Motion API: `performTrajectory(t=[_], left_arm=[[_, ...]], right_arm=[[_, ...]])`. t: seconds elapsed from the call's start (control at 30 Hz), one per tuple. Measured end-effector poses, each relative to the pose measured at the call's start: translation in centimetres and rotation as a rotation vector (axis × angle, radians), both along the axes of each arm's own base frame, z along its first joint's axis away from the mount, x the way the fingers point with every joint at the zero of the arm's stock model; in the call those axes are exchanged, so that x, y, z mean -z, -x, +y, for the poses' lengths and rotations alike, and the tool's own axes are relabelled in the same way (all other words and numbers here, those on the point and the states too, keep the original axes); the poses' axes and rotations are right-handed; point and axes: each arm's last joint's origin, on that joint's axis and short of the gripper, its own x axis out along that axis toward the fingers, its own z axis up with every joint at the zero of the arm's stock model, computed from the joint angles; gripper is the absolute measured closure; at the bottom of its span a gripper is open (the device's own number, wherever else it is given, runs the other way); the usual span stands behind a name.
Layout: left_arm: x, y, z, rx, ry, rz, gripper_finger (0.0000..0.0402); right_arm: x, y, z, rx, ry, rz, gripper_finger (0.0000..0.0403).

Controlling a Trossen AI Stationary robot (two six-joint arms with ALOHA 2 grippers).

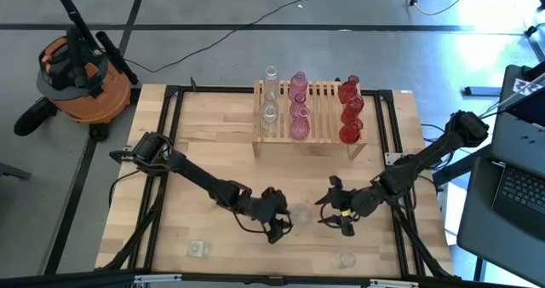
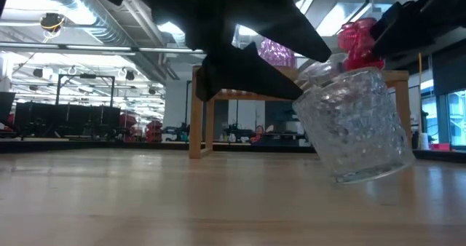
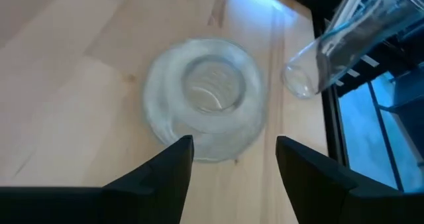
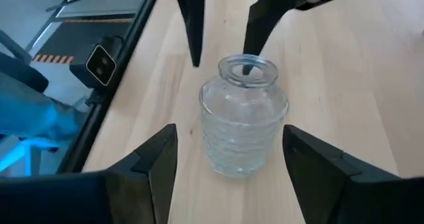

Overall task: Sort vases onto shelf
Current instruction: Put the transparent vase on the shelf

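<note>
While your left gripper [image 3: 235, 161] is hanging over the front middle of the table [image 1: 204, 143], its two fingers [image 3: 173, 168] are standing apart. They are pointing down at a clear ribbed vase [image 3: 207, 98], whose open mouth is showing just beyond the tips. I cannot tell whether either finger is touching the glass. In the low view that vase is leaning to one side, with dark gripper parts crowding its neck.

Your right gripper [image 4: 228, 158] is facing the same vase from the opposite side. Its fingers are also spread wide, one on each side of the glass and apart from it, so this gripper is not showing a firm hold. The vase is tilted above the bare planks between the two grippers, well in front of the shelf [image 1: 324, 109].

You are seeing the shelf at the table's far edge, already carrying three columns: clear shelf vases [image 1: 270, 96] on its left, pink vases [image 1: 298, 109] in the middle and red vases [image 1: 350, 109] on its right.

Two more clear pieces are waiting near the table's front edge, a small left one [image 1: 198, 249] and a small right one [image 1: 346, 259].
</note>
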Motion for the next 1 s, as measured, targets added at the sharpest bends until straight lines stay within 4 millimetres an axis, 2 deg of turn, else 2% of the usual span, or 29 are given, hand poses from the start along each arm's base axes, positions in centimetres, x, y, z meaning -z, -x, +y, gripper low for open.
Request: performTrajectory(t=[0.13,0.23,0.43,0.57,0.77,1.0], left_arm=[[0.0,-0.2,0.5,-0.014,0.0,-0.004,0.019],[-0.1,-0.4,0.8,-0.021,0.003,-0.009,0.019],[-0.3,-0.7,1.1,-0.032,0.015,-0.042,0.019],[-0.5,-0.9,1.6,-0.044,0.021,-0.057,0.019],[-0.5,-1.2,2.3,-0.062,0.022,-0.062,0.019],[-0.5,-1.3,2.7,-0.073,0.023,-0.064,0.019]], right_arm=[[0.4,-0.6,-0.5,0.0,-0.01,0.021,0.0182],[-0.1,-1.2,-0.7,-0.07,-0.026,-0.029,0.0182],[-3.8,-2.3,0.4,-0.341,0.037,-0.172,0.0182],[-5.3,-2.5,0.5,-0.451,0.199,-0.125,0.0182],[-3.7,-3.5,-0.5,-0.546,0.423,0.067,0.0182],[-3.6,-5.9,0.5,-0.699,0.62,0.119,0.0196]])
